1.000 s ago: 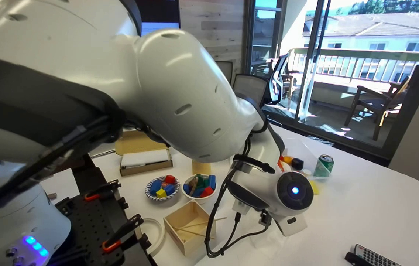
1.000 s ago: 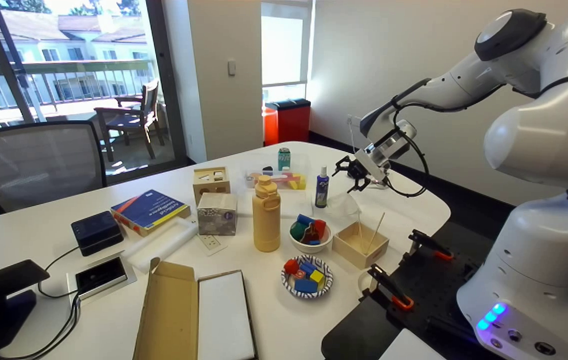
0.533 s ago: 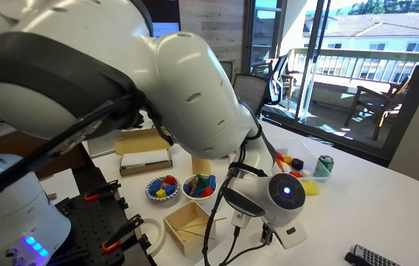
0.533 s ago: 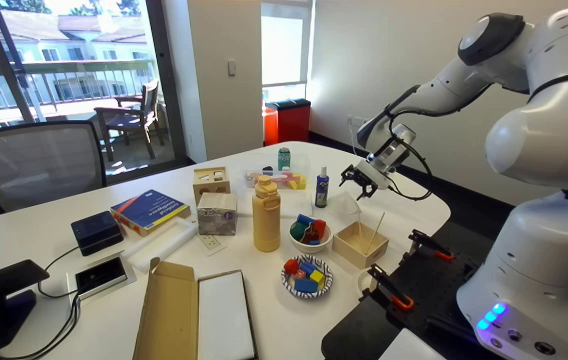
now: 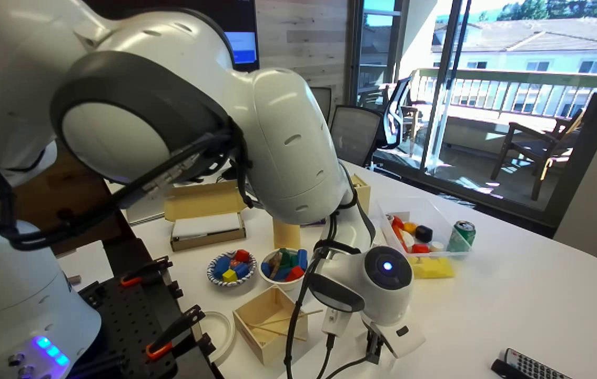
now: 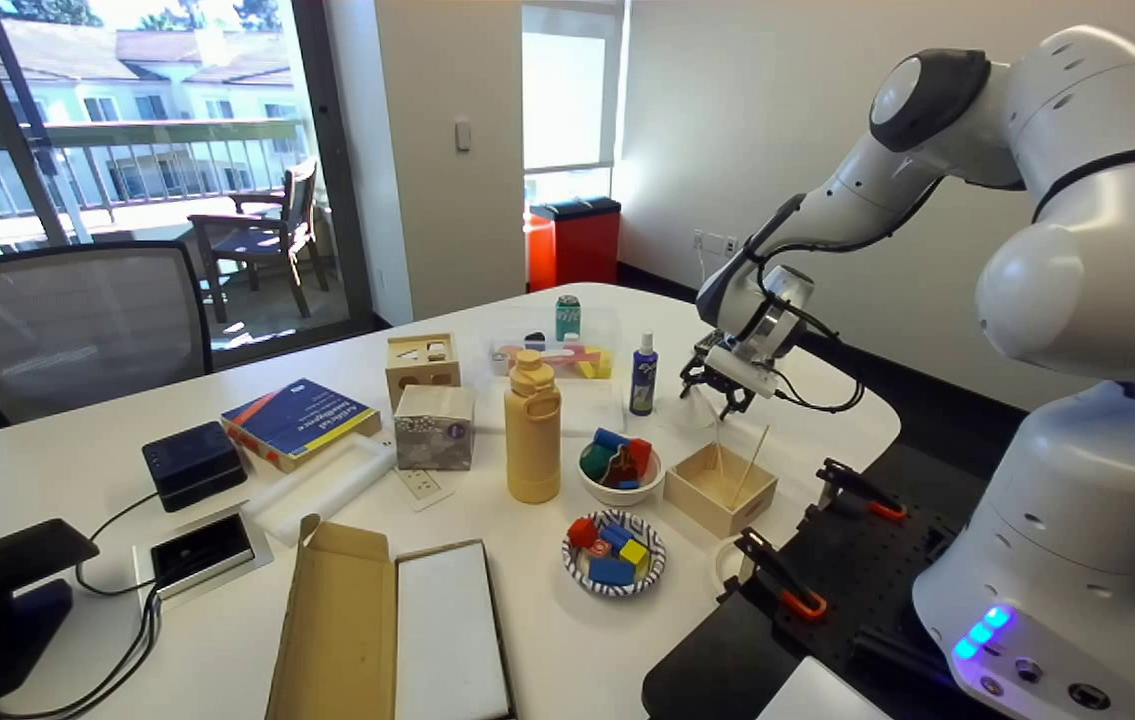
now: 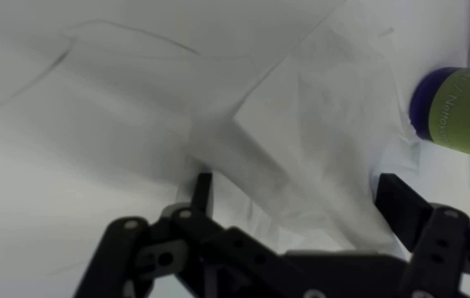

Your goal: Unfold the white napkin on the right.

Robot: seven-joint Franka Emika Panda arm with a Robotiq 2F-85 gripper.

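The white napkin (image 7: 321, 120) lies rumpled on the white table in the wrist view, with raised folds and creases. It blends with the tabletop, so its outer edges are hard to tell. In an exterior view it is a pale patch (image 6: 675, 412) beside the spray bottle. My gripper (image 7: 295, 182) is open, with its fingers wide apart on either side of the napkin's folds. In an exterior view the gripper (image 6: 709, 402) points down, low over the napkin. In an exterior view the arm partly hides the gripper (image 5: 374, 347), and the napkin cannot be made out clearly.
A blue spray bottle (image 6: 643, 378) stands close beside the napkin and also shows in the wrist view (image 7: 462, 111). A wooden box (image 6: 702, 508) with upright sticks stands near the gripper. Block-filled bowls, a yellow bottle (image 6: 533, 440) and a remote (image 5: 532, 364) are on the table.
The arm has lowered the gripper from above the table down to the napkin, tilting it more downward. The gripper has stayed open. The objects on the table have not visibly moved.
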